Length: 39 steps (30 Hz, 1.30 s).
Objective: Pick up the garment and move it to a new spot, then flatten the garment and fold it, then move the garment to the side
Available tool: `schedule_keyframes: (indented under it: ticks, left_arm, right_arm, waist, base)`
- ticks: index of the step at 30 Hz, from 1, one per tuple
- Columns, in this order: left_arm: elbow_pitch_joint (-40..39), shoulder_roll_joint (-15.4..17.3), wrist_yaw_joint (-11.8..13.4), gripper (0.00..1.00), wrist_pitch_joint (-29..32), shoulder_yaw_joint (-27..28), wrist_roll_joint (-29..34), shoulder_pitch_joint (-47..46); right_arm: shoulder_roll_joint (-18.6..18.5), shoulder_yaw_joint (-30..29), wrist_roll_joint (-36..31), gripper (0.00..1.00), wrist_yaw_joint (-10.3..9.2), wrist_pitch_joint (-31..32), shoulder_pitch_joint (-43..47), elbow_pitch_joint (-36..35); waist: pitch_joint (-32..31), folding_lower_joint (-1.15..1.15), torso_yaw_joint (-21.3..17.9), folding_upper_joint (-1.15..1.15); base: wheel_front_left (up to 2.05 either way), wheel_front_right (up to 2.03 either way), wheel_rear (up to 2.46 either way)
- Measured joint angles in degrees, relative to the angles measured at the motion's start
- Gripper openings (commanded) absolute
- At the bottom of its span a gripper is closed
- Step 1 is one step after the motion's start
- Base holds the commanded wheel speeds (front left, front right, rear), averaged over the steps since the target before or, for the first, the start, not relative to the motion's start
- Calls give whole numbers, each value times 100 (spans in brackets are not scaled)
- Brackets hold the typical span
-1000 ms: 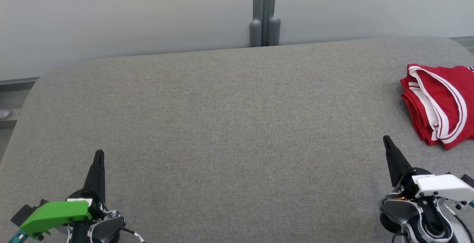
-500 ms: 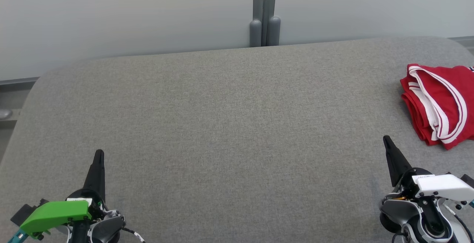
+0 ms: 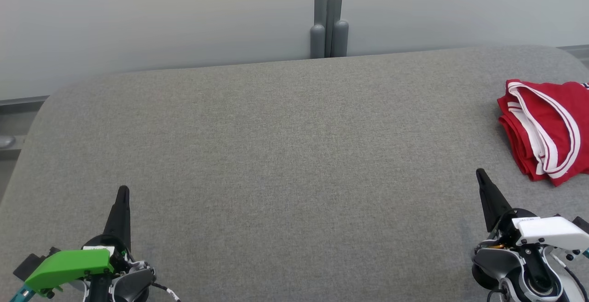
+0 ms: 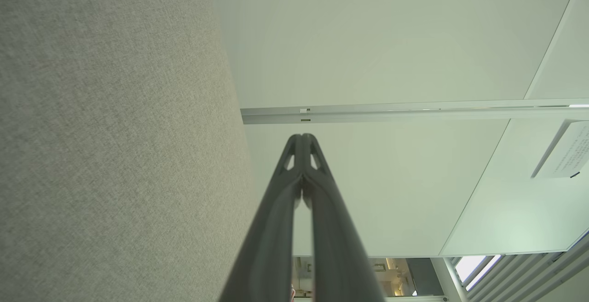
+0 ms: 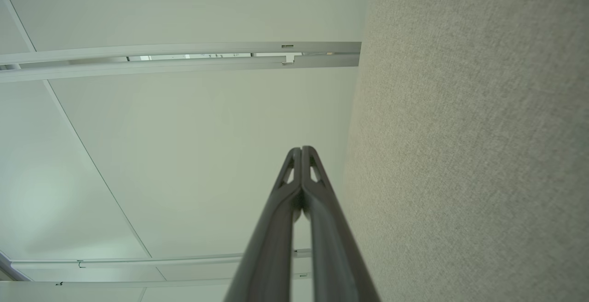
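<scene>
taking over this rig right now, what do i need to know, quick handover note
Left gripper: shut, empty, at the near left of the grey fabric-covered table.
Right gripper: shut, empty, at the near right, apart from the red garment with white-striped trim.
Garment: a folded bundle at the table's right edge, partly cut off by the head view.
Done, by the look of it: folded and set to the side.
Left: probably nothing; perhaps check that the fold is tidy.

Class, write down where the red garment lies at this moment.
In the head view, the red garment lies loosely folded at the right edge of the grey surface, just beyond and to the right of the right gripper, not touching it.
</scene>
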Motion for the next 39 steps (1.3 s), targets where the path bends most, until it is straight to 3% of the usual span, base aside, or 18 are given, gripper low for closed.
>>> schedule_keyframes:
  ticks: [39]
  left_arm:
    - [-2,0,0,0,0,0,0,-1]
  right_arm:
    - [0,0,2,0,0,0,0,0]
  waist:
    - [0,0,0,0]
  base:
    - [0,0,0]
